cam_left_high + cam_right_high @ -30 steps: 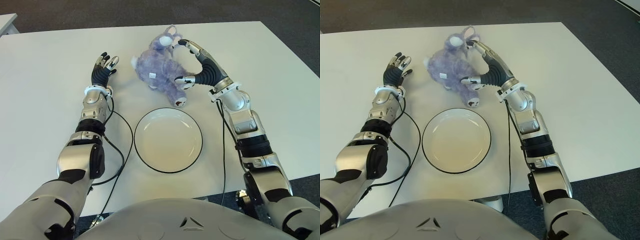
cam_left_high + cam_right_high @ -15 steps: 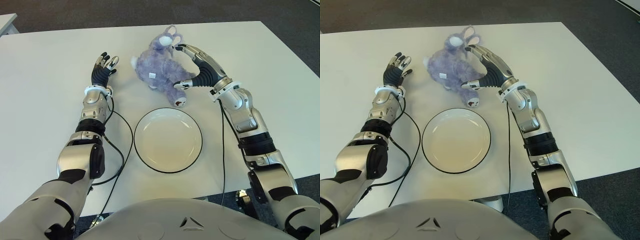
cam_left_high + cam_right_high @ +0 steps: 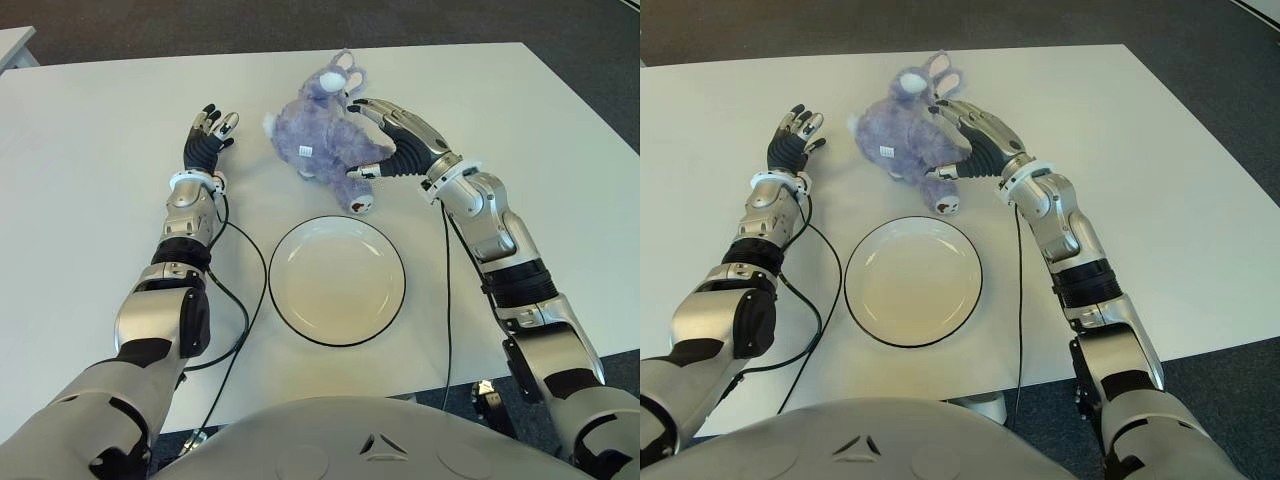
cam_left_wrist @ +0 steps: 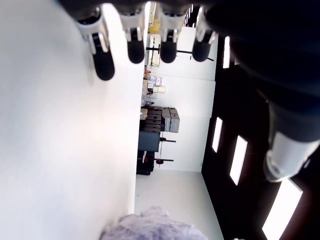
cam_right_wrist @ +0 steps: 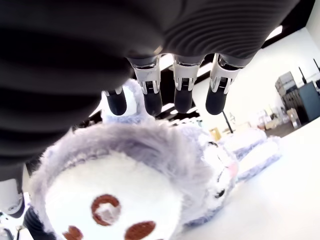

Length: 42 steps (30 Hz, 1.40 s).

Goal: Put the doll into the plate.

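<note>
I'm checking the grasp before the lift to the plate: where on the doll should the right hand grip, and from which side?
Probably the torso, from the doll's right side, where the right hand already is, fingers by its chest and thumb by the leg. The doll lies on its side, so its soft, thick middle faces that hand. The left hand shows open to its left.

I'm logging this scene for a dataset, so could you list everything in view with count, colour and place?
doll: one, purple plush with white feet and a white tag, lying on the table beyond the plate
plate: one, cream with a dark rim, empty, on the table nearest the robot
table: one, white, under everything
cables: at least three, black, running along the arms over the table
floor: dark, past the table's far edge
left robot hand: black and silver, fingers spread, holding nothing, left of the doll
right robot hand: black and silver, fingers arched over the doll's right side, thumb near its leg, not closed
</note>
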{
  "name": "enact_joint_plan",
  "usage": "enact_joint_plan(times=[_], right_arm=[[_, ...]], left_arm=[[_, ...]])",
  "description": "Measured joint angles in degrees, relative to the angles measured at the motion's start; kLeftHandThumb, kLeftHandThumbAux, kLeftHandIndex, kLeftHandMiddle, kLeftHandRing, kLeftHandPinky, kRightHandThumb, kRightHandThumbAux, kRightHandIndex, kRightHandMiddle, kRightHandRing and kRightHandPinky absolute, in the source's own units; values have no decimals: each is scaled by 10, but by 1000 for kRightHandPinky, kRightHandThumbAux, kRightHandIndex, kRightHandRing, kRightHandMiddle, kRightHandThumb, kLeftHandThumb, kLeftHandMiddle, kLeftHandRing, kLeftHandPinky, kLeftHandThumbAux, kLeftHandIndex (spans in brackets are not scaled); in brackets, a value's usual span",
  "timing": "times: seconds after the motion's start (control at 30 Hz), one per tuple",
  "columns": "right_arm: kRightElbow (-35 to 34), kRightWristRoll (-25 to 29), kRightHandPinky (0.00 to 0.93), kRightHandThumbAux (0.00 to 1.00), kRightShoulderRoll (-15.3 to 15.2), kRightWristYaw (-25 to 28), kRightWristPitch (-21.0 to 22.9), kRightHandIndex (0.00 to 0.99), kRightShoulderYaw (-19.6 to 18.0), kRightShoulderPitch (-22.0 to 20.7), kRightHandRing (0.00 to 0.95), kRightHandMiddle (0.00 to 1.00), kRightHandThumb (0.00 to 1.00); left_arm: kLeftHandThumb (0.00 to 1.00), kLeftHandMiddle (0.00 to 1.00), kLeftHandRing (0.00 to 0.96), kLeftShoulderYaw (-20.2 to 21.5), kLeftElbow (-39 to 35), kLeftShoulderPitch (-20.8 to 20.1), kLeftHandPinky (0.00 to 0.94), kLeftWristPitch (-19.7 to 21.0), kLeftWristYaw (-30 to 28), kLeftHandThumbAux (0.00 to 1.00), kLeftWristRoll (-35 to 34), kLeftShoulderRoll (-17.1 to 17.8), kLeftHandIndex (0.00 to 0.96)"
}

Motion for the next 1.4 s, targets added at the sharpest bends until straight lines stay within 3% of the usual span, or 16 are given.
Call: enact_joint_plan(times=[0.33,0.63,1.2,1.27,1.4], right_arm=[[2,-18,55,511,-14,13,0,32,15,-14,0,0,124],[2,-28,111,517,-20,23,0,31,24,-14,11,0,136],[-11,-101,95,547,-23,52,24,17,59,-20,13,0,154],[-13,-107,102,553,-23,57,27,13,61,-22,14,0,160],[-17,-114,110,558,-23,66,34,11,63,-25,15,0,174]], left_arm=[[66,58,46,0,1,0,17,0,0,616,0,0,0],[82,70,55,0,1,-1,24,0,0,620,-1,0,0],[94,61,54,1,1,-1,49,0,0,611,0,0,0],[94,56,45,1,1,-1,6,0,0,608,-1,0,0],[91,59,44,1,2,-1,9,0,0,605,0,0,0]])
